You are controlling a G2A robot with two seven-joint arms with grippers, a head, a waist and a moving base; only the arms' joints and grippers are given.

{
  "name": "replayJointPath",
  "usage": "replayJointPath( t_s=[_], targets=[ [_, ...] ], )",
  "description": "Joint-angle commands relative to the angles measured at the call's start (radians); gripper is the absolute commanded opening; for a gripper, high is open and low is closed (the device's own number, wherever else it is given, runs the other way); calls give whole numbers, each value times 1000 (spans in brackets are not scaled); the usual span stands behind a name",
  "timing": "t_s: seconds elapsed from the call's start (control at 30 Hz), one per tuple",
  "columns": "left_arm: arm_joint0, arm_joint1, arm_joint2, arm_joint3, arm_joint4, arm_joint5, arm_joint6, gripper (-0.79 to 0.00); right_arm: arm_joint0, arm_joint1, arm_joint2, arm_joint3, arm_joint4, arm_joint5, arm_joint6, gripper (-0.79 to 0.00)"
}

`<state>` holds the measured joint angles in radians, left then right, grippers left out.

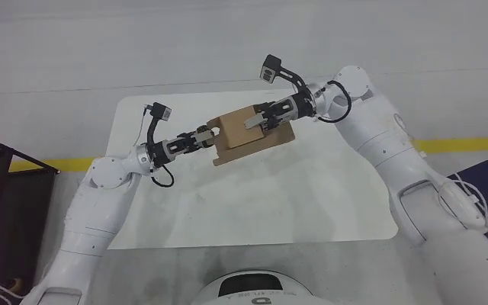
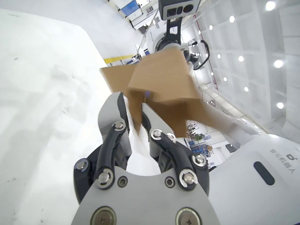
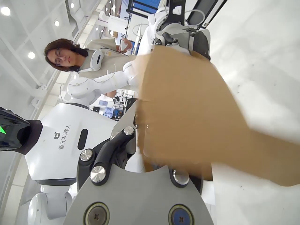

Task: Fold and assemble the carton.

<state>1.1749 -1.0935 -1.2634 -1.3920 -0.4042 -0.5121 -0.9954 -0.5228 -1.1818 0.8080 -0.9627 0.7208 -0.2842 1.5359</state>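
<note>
Brown cardboard makes up the carton (image 1: 242,131), which from above hangs between the two arms over the far half of the white counter (image 1: 305,206), about midway between its left and right edges. One loose flap juts out toward the near edge. The left claw (image 1: 207,135) meets the carton's left end and the right claw (image 1: 258,122) lies over its right end, with a pale finger on the top panel.

From the left wrist, the left claw (image 2: 132,111) is closed almost fully, its two fingers (image 2: 117,115) pinching a thin flap that hangs from the carton (image 2: 161,80). The body of the carton stands clear of the counter (image 2: 46,83), half folded, with panels splayed at angles.

From the right wrist, the carton (image 3: 182,108) runs down into the right claw as far as the palm. One finger (image 3: 125,127) lies against the edge of a panel and the other is hidden behind the cardboard, so the claw reads as closed on that panel. The counter (image 3: 257,47) lies beyond it.
</note>
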Motion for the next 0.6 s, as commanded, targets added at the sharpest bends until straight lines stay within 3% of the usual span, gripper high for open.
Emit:
replayJointPath(
  t_s=[0.0,0.23,0.4,0.57],
  targets=[
    [9,6,-33,16,-30,-1,-8,0,-6,20,35,-14,-33,0,0,-785],
    [57,29,-132,49,-13,-8,-12,0,-6,27,43,-23,-50,0,0,-785],
    [109,38,-153,40,74,-21,14,0,-6,27,43,-23,-50,0,0,-785],
    [150,41,-142,0,170,-43,46,0,-124,-3,115,-26,376,-47,-101,-785]
  ],
)
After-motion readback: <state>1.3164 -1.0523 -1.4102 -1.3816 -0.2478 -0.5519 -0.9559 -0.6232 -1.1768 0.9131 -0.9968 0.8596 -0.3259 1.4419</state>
